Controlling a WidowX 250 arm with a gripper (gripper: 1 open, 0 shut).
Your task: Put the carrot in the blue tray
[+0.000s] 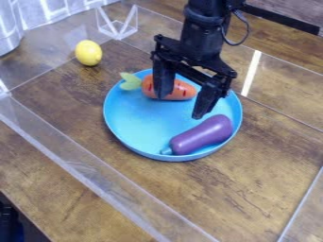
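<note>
The carrot (164, 89) lies on its side inside the blue tray (132, 128), near the far rim, orange body to the right and light green leaves pointing left. My gripper (187, 92) stands open just above and around it, one black finger (163, 77) over the middle of the carrot and the other finger (206, 102) right of it. Nothing is clamped between them. A purple eggplant (202, 134) rests in the tray's right front part.
A yellow lemon (87, 53) sits on the wooden table at the upper left. A clear plastic stand (117, 19) is behind it. Transparent barrier walls run along the table's left and front.
</note>
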